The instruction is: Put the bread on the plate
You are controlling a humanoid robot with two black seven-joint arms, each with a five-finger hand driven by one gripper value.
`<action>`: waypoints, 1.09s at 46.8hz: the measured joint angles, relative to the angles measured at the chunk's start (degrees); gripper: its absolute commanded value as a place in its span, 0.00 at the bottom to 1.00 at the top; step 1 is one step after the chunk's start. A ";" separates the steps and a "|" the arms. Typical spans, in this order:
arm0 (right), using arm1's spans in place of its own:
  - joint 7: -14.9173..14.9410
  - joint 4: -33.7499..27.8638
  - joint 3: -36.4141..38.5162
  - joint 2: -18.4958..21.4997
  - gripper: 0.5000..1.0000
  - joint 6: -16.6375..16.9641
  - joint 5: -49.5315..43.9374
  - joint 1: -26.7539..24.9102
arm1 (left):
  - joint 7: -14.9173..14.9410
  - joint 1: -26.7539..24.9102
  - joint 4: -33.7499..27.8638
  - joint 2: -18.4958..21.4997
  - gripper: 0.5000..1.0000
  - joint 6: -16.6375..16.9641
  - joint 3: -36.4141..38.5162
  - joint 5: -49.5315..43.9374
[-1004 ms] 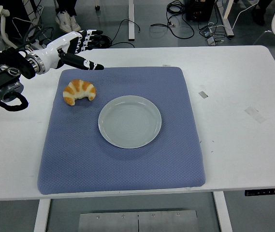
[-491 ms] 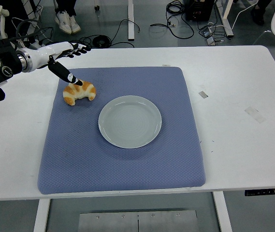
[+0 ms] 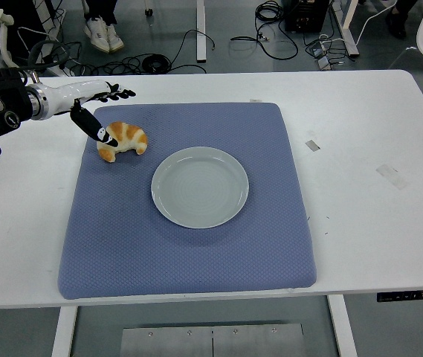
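A golden croissant (image 3: 124, 139) lies on the blue mat (image 3: 189, 245) at its far left. A pale round plate (image 3: 200, 187) sits empty on the mat's middle, to the right of the croissant. My left hand (image 3: 96, 104) comes in from the left edge, just left of and above the croissant. Its fingers are spread and hold nothing. The thumb (image 3: 92, 126) points down and its tip touches the croissant's left end. The right arm is out of view.
The white table (image 3: 360, 149) has small tape marks at the right. Cables and chair legs lie on the floor beyond the far edge. A person's white shoes (image 3: 101, 31) show at the top left.
My left hand has drawn back to the left and lowered. Its thumb has come down from over the mat to the croissant's left end. The croissant and plate have not moved.
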 measured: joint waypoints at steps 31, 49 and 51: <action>-0.01 0.00 0.00 0.00 1.00 0.01 0.03 0.00 | -0.39 4.90 4.73 -3.87 0.84 5.54 1.24 -0.22; 0.00 0.01 0.00 0.00 1.00 0.00 0.01 0.01 | -0.77 3.98 4.57 -5.87 0.83 6.45 0.75 -0.88; -0.01 0.01 0.00 0.00 1.00 0.00 0.01 -0.01 | -0.76 3.67 4.17 -5.85 0.83 6.46 0.76 -0.89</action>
